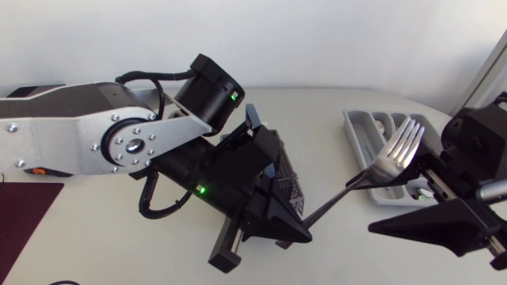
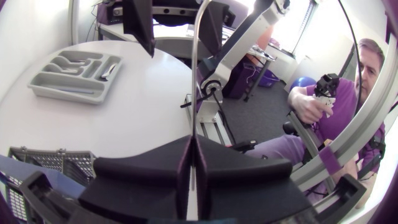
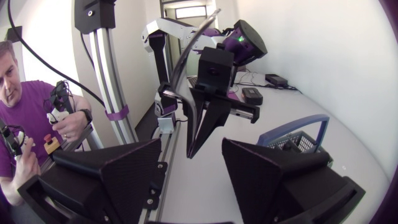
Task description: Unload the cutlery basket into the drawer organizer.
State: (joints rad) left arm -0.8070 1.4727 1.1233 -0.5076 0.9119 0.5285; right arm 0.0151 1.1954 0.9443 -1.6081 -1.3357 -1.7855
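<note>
Head view count: one fork point(image 1: 400, 146), one cutlery basket point(image 1: 290, 179), one drawer organizer point(image 1: 354, 127) and two claws over the pale table point(image 1: 341, 101).

The left claw point(image 1: 297, 229) is clenched on the end of the fork's handle. In the left wrist view its two fingers point(image 2: 155, 171) are pressed together, with the thin metal handle running out between them. From that grip the fork slants up and away, tines uppermost, and its head hangs over the near edge of the organizer.

The right claw point(image 3: 191, 149) is released. Its two wedges stand wide apart and touch nothing. In the right wrist view the left claw and the fork are straight ahead of this gap, at a distance.

The dark mesh basket stands on the table under and just behind the left claw, which partly hides it. The right wrist view shows its blue handle point(image 3: 311, 121) upright.

The grey organizer lies well apart from the basket, on the right arm's side. At least one silvery piece point(image 2: 106, 71) lies in one of its compartments, though I cannot tell what kind of cutlery it is.
</note>
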